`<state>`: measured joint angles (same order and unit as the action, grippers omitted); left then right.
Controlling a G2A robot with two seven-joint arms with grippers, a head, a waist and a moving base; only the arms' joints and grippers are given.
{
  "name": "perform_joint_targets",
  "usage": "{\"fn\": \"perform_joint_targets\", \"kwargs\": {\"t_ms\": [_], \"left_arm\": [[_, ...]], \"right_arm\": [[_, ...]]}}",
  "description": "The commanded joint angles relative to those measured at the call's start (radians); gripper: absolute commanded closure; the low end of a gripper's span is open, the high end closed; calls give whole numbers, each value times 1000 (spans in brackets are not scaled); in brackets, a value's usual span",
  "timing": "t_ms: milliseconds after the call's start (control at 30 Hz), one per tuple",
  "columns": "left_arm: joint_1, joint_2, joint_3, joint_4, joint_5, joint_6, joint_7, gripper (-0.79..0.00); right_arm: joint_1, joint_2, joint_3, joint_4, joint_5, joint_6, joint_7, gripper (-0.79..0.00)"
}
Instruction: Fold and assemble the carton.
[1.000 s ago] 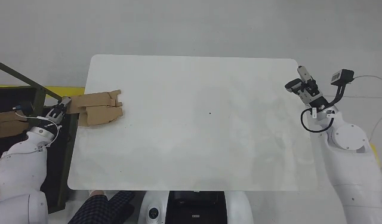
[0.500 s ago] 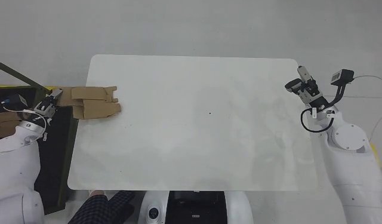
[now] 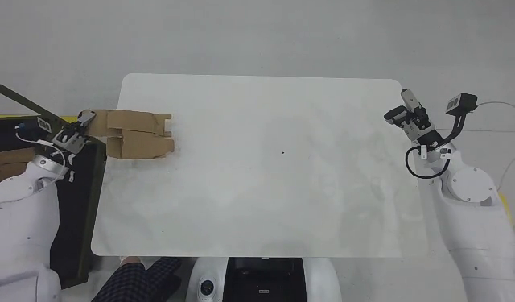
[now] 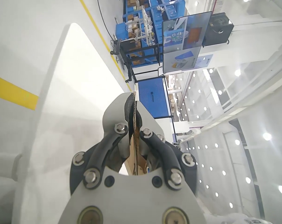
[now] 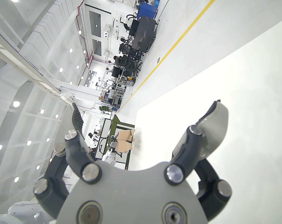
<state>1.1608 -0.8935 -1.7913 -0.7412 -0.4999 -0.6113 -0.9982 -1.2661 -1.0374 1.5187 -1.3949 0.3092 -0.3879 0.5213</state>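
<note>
A flat brown carton (image 3: 138, 134) lies partly over the left edge of the white table (image 3: 265, 181). My left gripper (image 3: 83, 125) is shut on the carton's outer end, just off the table. In the left wrist view the cardboard edge (image 4: 133, 122) is pinched between the two fingers of the left gripper (image 4: 131, 101). My right gripper (image 3: 406, 111) hangs open at the table's far right edge, well away from the carton. The right wrist view shows the right gripper (image 5: 145, 113) with its fingers wide apart and nothing between them, and the carton (image 5: 125, 138) small in the distance.
A dark green frame (image 3: 32, 107) with more brown cardboard (image 3: 11, 163) stands beside the table's left edge. The broad white tabletop stretches between the two arms.
The left gripper has carried the carton a little toward the far side and then to the right, further onto the table. The right arm has kept still.
</note>
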Motion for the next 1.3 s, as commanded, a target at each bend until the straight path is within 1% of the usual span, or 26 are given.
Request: {"fn": "perform_joint_targets", "kwargs": {"t_ms": [0, 133, 333, 467, 567, 733, 833, 1267], "left_arm": [[22, -4, 9, -55, -11, 14, 10, 0], [68, -16, 38, -185, -13, 39, 58, 0], [117, -34, 101, -365, -10, 92, 129, 0], [130, -46, 147, -450, -9, 120, 175, 0], [130, -54, 181, -493, -2, 139, 195, 0], [120, -64, 224, -523, 1, 161, 213, 0], [118, -69, 242, -527, -29, 170, 198, 0], [118, -71, 245, -523, -44, 169, 186, 0]], "right_arm": [[0, 0, 0, 0, 0, 0, 0, -785], [0, 0, 0, 0, 0, 0, 0, -785], [0, 0, 0, 0, 0, 0, 0, -785], [0, 0, 0, 0, 0, 0, 0, -785], [0, 0, 0, 0, 0, 0, 0, -785], [0, 0, 0, 0, 0, 0, 0, -785], [0, 0, 0, 0, 0, 0, 0, -785], [0, 0, 0, 0, 0, 0, 0, -785]]}}
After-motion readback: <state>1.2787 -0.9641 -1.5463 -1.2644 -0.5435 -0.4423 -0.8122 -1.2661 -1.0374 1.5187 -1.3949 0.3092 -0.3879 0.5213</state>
